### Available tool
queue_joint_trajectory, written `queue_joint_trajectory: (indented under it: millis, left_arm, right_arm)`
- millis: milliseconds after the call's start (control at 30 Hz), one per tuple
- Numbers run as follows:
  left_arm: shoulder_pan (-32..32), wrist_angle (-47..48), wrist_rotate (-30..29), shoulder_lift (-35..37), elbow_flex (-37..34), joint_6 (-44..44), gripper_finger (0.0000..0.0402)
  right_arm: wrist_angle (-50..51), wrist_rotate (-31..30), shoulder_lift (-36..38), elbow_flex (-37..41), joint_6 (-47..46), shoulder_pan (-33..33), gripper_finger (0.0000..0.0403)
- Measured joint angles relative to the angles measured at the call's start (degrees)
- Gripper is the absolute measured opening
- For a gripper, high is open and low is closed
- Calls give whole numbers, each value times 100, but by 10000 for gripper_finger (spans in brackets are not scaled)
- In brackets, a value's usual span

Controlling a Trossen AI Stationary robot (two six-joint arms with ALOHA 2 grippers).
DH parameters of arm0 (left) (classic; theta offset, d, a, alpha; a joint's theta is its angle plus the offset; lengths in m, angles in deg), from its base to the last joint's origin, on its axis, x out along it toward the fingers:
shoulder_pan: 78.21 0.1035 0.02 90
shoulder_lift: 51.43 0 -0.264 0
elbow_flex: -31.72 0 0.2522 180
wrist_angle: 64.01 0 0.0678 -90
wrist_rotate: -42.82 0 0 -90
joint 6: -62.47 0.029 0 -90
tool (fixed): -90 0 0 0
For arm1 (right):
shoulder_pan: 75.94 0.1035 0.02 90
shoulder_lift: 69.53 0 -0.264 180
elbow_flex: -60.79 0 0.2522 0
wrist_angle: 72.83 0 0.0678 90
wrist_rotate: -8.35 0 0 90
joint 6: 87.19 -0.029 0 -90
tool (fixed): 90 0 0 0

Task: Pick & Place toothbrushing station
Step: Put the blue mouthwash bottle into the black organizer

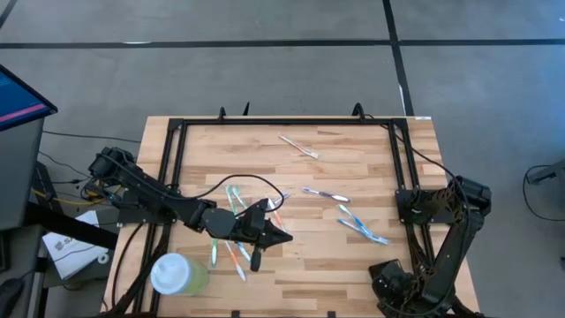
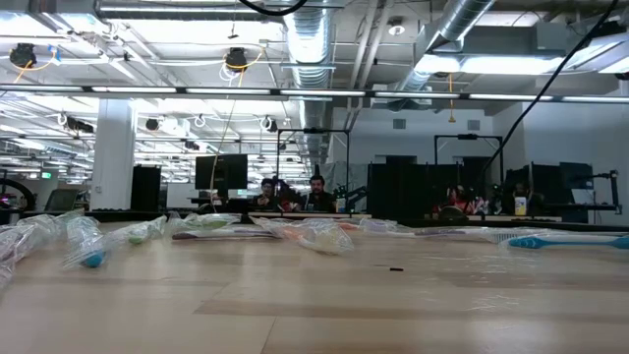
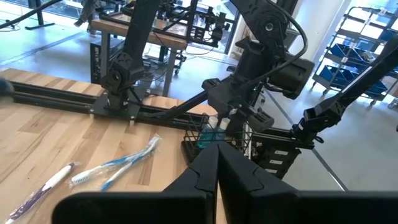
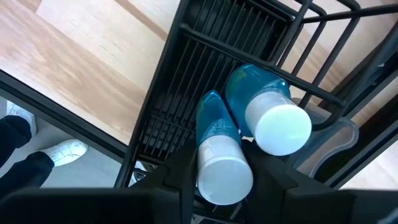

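Observation:
The toothbrushing station [image 4: 186,74], a black wire holder, stands at the table's near right corner, also in the left wrist view [image 3: 198,132]. Two blue tubes with white caps stand in it. My right gripper [image 4: 224,183] hangs over it, pointing down, opening at the nearer tube [image 4: 214,134]. In the high view the right arm [image 1: 415,278] covers the holder. My left gripper [image 1: 281,237] [image 3: 217,165] hovers shut and holding nothing over the table's middle, among wrapped toothbrushes [image 1: 231,225]. My right gripper opens its two fingers at the white cap end of the nearer blue tube. The fingers come from above, pointing down. The tube stands tilted inside the holder, beside the second tube [image 4: 273,121]; its lower end is hidden in the wire frame.
Wrapped toothbrushes lie scattered on the wood [image 1: 362,228] [image 1: 327,195] [image 1: 298,147] [image 3: 118,165] [image 2: 93,246]. A pale green cup with a white lid [image 1: 177,274] stands at the near left. A black frame [image 1: 291,124] runs along the table's edges.

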Motion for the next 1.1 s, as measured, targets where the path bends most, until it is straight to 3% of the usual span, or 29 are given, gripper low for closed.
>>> queue_joint_trajectory:
  millis: [1100]
  left_arm:
    - [0,-2,-52,2,0,0,1]
  right_arm:
    - [-223,238,12,176,-4,-43,107]
